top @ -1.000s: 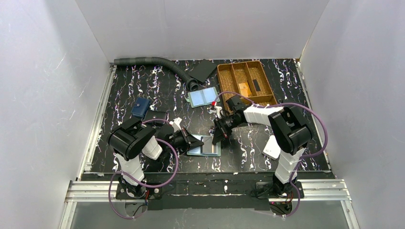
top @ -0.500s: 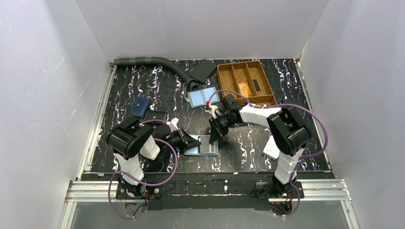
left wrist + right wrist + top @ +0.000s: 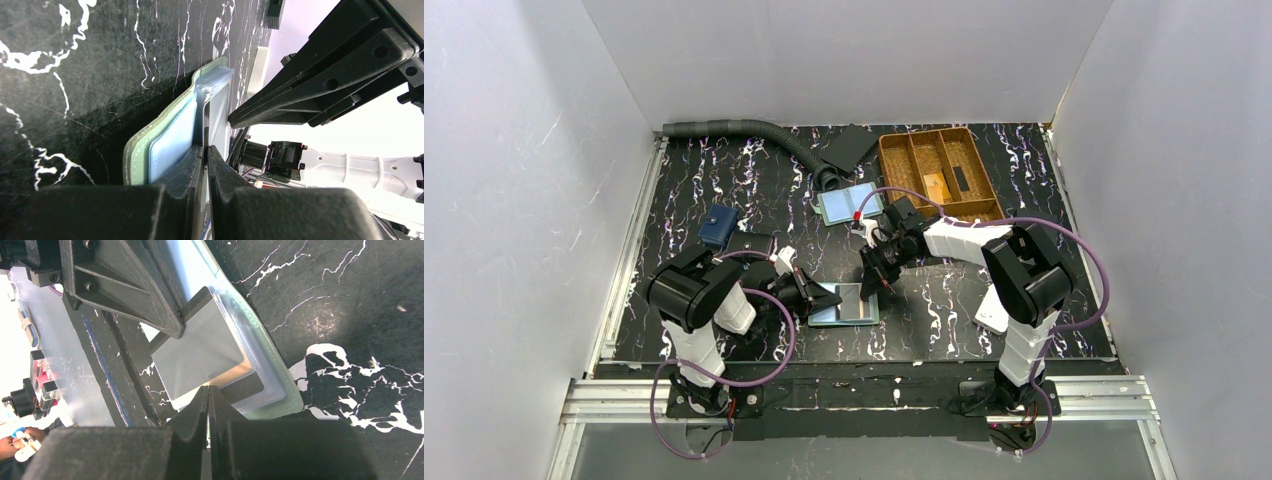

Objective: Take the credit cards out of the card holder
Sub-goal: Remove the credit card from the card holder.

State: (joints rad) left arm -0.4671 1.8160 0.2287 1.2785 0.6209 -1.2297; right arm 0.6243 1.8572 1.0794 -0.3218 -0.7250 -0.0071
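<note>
While my right tool clamped the card holder [image 3: 150,145], my left tool pinched a partly-out grey credit card [image 3: 197,357]; the next move, I judged, needed a straight pull.

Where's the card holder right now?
Top view: the card holder lies open near the front edge of the table, centre, between the right gripper, which pinches it, and the left gripper, shut on a card in it.

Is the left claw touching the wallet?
Touching. The left wrist view shows the left gripper shut on the edge of the grey card in the wallet's clear inner flap.
</note>
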